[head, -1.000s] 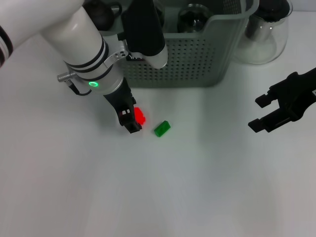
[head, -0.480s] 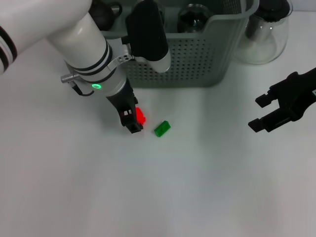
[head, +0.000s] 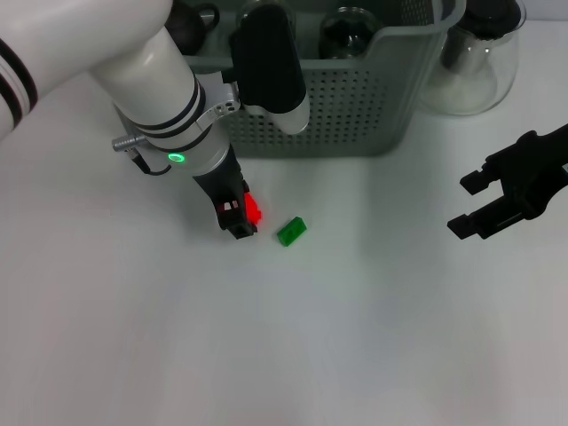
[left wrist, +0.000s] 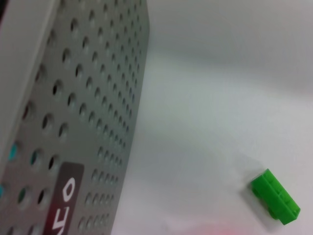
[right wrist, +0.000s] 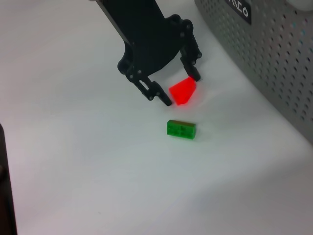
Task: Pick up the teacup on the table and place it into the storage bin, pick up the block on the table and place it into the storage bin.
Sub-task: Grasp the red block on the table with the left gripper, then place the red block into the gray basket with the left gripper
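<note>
Left end effector (head: 241,216): nudged slightly downward since a second ago, fingers spread astride red block (head: 253,210) on tabletop (head: 355,337) before storage bin (head: 355,115), grasp pending; right end effector (head: 468,204) parked agape.

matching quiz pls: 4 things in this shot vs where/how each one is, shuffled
Things:
1. red block
2. green block
3. storage bin
4. right pincer

States:
A. free on the table, nothing around it
B. between the left pincer's open fingers
C. open, hovering far from both blocks
D. behind the blocks, holding dark-lidded glassware

Pairs: 1-B, 2-A, 3-D, 4-C
</note>
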`<state>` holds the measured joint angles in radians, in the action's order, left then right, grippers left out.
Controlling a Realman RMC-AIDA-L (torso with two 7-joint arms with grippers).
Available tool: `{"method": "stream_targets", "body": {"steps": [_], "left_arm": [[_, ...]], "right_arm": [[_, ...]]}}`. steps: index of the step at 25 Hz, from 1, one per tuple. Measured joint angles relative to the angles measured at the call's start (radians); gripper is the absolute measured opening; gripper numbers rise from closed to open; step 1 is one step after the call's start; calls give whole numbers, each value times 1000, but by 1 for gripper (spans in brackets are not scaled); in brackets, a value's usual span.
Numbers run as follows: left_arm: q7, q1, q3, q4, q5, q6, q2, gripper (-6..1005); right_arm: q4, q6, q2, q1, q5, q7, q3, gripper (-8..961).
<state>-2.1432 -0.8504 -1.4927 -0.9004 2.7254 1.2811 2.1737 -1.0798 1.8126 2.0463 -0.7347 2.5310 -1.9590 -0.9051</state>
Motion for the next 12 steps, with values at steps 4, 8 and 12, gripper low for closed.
{"method": "stream_targets", "body": {"steps": [4,8,12], "left_arm": [[-15,0,0,-6,0,1,0,621],[-27,3,3,-22,1,14,-1,490],[-46,48,32,-151,-11,109,-2,405]], "right_arm": [[0,0,0,0,0,0,0,806],[0,-1,0,0,0,-1,0,806],[0,-1,0,-1,0,-1,0,806]]}}
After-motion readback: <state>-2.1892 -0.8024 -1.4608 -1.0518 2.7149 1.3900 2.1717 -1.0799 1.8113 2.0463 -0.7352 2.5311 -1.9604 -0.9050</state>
